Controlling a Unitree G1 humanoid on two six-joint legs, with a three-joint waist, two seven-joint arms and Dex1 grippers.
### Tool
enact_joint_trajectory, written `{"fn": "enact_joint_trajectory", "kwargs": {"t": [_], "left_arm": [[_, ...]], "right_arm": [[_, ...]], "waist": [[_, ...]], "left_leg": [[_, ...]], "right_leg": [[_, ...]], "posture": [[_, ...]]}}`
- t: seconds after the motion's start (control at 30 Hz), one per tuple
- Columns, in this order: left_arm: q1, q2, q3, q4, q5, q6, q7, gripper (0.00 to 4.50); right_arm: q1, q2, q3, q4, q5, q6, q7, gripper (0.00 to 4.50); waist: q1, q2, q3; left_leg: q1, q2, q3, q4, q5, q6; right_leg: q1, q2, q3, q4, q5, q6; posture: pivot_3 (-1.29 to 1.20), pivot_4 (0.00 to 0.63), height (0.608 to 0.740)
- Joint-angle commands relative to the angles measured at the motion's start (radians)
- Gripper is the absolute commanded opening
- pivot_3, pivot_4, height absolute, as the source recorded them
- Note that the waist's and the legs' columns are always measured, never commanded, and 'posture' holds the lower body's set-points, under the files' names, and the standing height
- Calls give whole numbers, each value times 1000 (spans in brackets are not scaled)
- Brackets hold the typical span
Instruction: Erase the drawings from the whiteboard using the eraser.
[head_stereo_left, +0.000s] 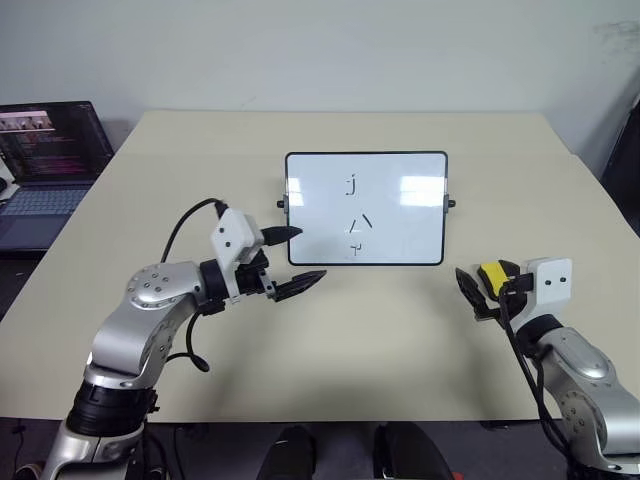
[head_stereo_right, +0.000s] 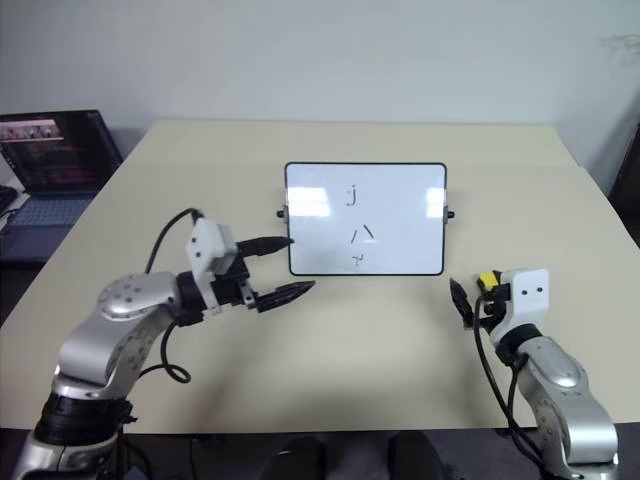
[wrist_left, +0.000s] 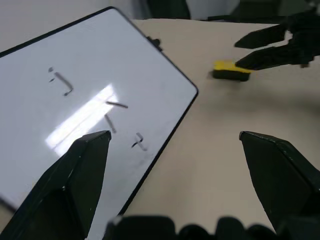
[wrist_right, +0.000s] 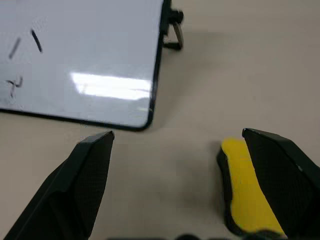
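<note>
Head views: paired, looking forward and down over the table (head_stereo_left: 400, 330), taking in the whole whiteboard (head_stereo_left: 366, 208) from afar. Wrist views: each close, looking along its own fingers; both share the whiteboard's corner and the eraser (wrist_left: 231, 70).

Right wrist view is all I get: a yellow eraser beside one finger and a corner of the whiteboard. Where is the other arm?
Observer: The left gripper hovers open by the whiteboard's lower left corner, holding nothing.
Operator: How much is drawn on the board?
Observer: Three small drawings, stacked one above another near the middle.
Operator: Anything else around?
Observer: An open laptop stands off the table's far left side.
</note>
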Motion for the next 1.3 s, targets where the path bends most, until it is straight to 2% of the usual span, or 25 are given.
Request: {"fn": "enact_joint_trajectory", "kwargs": {"t": [0.03,0.23,0.53,0.73,1.3], "left_arm": [[-37,6,-25,14,33,-34,-24,4500],[-76,-18,-38,35,50,-56,-28,4500],[-60,0,-16,52,59,-79,-36,4500],[-50,-1,-12,73,67,-103,-37,4500],[-44,-7,-14,101,76,-139,-44,4500]], "right_arm": [[-57,-42,-53,14,35,55,17,4485],[-143,-81,-78,113,54,133,29,4485],[-258,-81,-63,302,29,112,50,4485],[-288,-91,-59,379,11,88,68,4485],[-307,-87,-45,437,-30,64,90,4485]], "waist": [[-11,0,0],[-12,0,0],[-11,0,0],[-11,0,0],[-11,0,0]], "left_leg": [[0,0,0,0,0,0],[1,0,2,0,-1,1],[0,1,3,0,-1,2],[0,1,3,0,-1,2],[0,1,3,1,-1,2]], "right_leg": [[0,0,0,0,0,0],[0,2,2,0,0,-1],[-1,1,2,0,1,-1],[-1,1,2,0,1,-1],[-1,1,2,0,1,-1]], "posture": [[0,150,740],[0,150,740],[0,150,740],[0,150,740],[0,150,740]]}}
